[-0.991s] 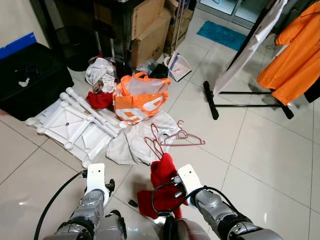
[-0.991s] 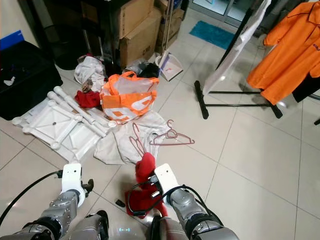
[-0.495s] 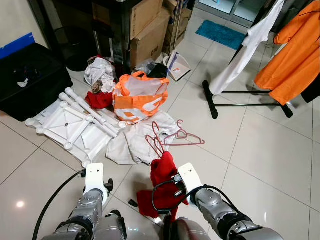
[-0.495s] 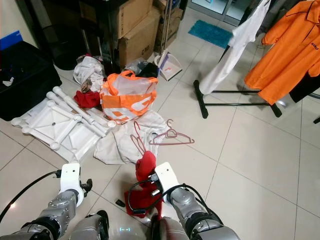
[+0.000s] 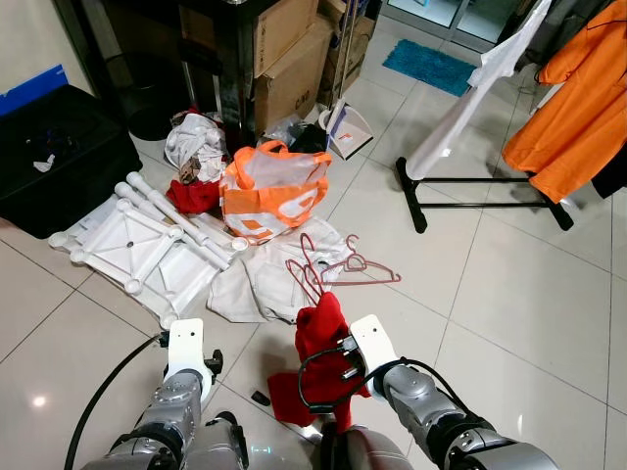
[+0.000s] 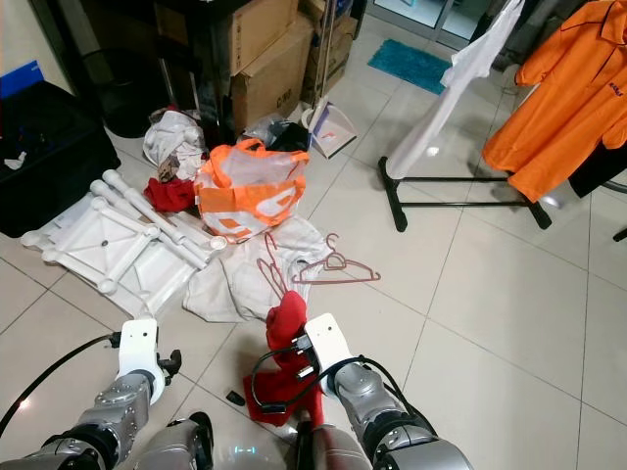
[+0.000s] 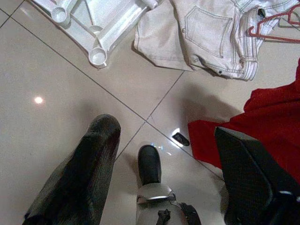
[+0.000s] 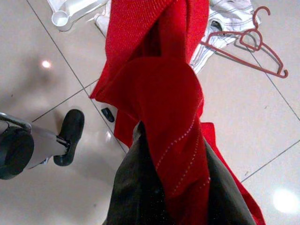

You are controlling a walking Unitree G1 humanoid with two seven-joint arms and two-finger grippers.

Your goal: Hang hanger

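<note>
One red garment (image 5: 321, 343) is hanging draped over my right fingers (image 8: 159, 187), which are clamped on it and holding it low in front of my body, above the tiled floor (image 5: 509, 294). Since a second ago I am holding it almost still and my head is drifting a little, so the rack's hanging clothes look shifted; nothing on the floor is really moving. My left fingers (image 7: 164, 164) are standing apart, holding nothing, hovering over bare floor just beside the red cloth's lower edge.

One pink hanger is lying on the floor ahead of me, partly on the white trousers (image 5: 260, 279), near the orange bag (image 5: 274, 191); another is already caught up with the red garment. The clothes rack (image 5: 470, 181) with the orange shirt (image 5: 573, 108) is standing well apart, toward the far right of the floor. Little is changing, but I judge the hanging is under way: a hanger is already in the red garment.
</note>
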